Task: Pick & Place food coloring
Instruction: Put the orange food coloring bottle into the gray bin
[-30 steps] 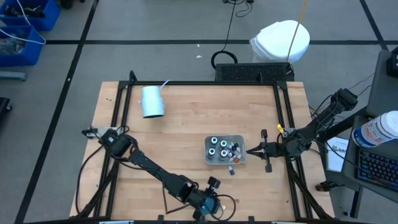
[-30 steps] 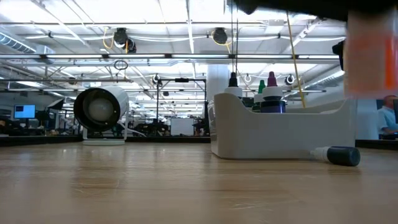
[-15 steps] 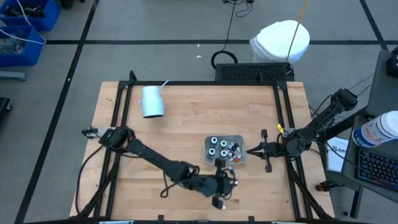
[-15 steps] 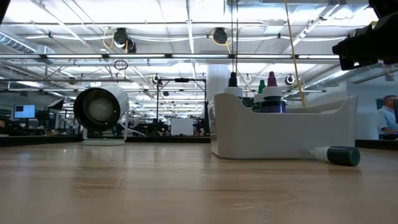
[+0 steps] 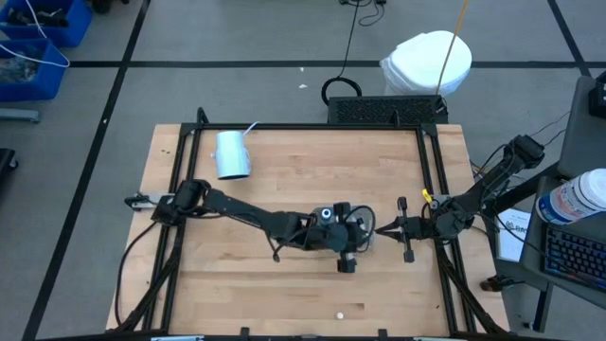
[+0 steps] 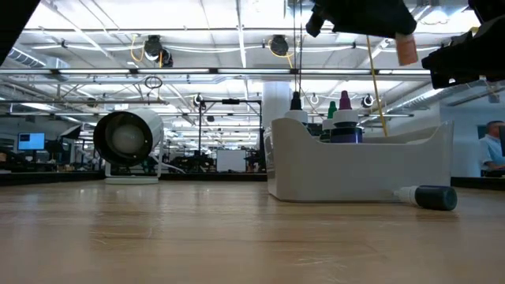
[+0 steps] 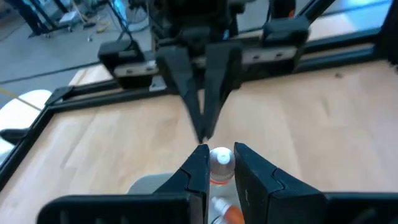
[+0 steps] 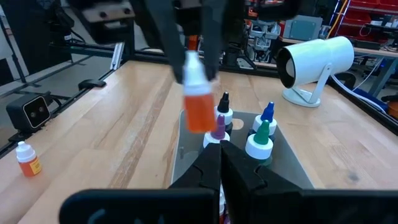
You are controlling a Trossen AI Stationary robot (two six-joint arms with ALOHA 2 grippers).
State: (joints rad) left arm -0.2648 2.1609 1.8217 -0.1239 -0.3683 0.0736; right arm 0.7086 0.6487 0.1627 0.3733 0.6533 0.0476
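My left gripper (image 5: 347, 250) hovers above the near side of the translucent grey tray (image 5: 320, 244), shut on a small orange food coloring bottle (image 8: 198, 104) with a white cap. The tray holds dark round jars with pale tops (image 5: 326, 216) and bottles with coloured tips (image 8: 261, 132). A dark bottle (image 6: 430, 196) lies on its side on the table against the tray's wall. Another small orange bottle (image 8: 26, 158) stands on the wood near the near edge (image 5: 339, 315). My right gripper (image 5: 379, 228) waits shut, just right of the tray. My left gripper pinches the orange bottle by its white cap (image 7: 219, 157) between the two fingertips (image 7: 198, 163). The fingers come in at a sideways slant. The bottle hangs upright below them, lifted clear over the tray, its orange body (image 6: 406, 50) free in the air.
A white lamp stands on its base near the far left corner. Black frame rails (image 5: 431, 161) run along the table's edges. Bare wood spreads left of the tray (image 5: 246, 256).
My left gripper has swung from the table's near edge toward the far side and right, ending above the tray. It has stayed shut on the orange bottle and carried it along, lifted clear. A small bottle stands uncovered where the gripper was.
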